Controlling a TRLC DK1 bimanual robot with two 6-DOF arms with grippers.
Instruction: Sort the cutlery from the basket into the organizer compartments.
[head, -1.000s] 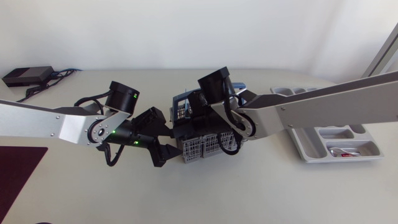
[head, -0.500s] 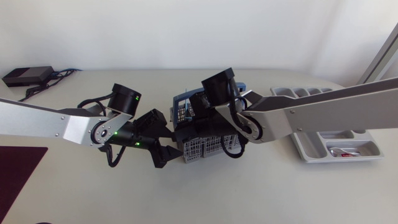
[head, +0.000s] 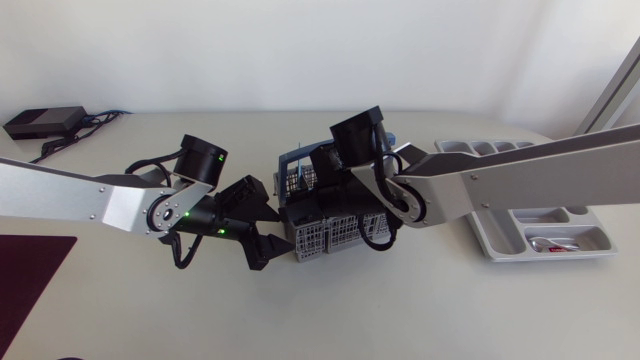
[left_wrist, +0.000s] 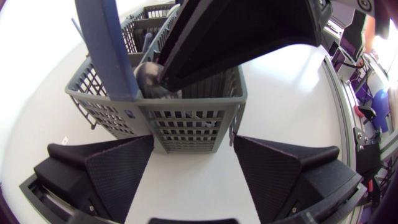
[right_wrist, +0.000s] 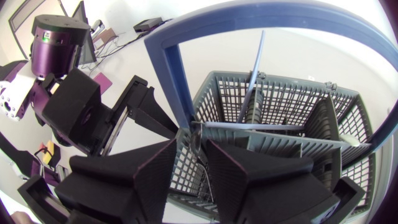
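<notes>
The right hand (right_wrist: 193, 140) is set from above into the basket (head: 320, 240) among upright cutlery (right_wrist: 254, 74), its grip not discernible, while the left hand (left_wrist: 193, 148) is spread apart alongside.

Your left arm (head: 90, 200) is showing flat silver-grey links joined by round black joints (head: 200, 160), with small green lights (head: 183, 212) glowing on them and black cables (head: 178, 258) looping beside the wrist. Your right arm (head: 520, 175) is wearing the same silver-grey and black. Your left claw (left_wrist: 193, 167) is showing two broad matte black wedge fingers (left_wrist: 118, 171) with a fine woven texture. Your right claw (right_wrist: 189, 158) is looking just as matte black.
</notes>
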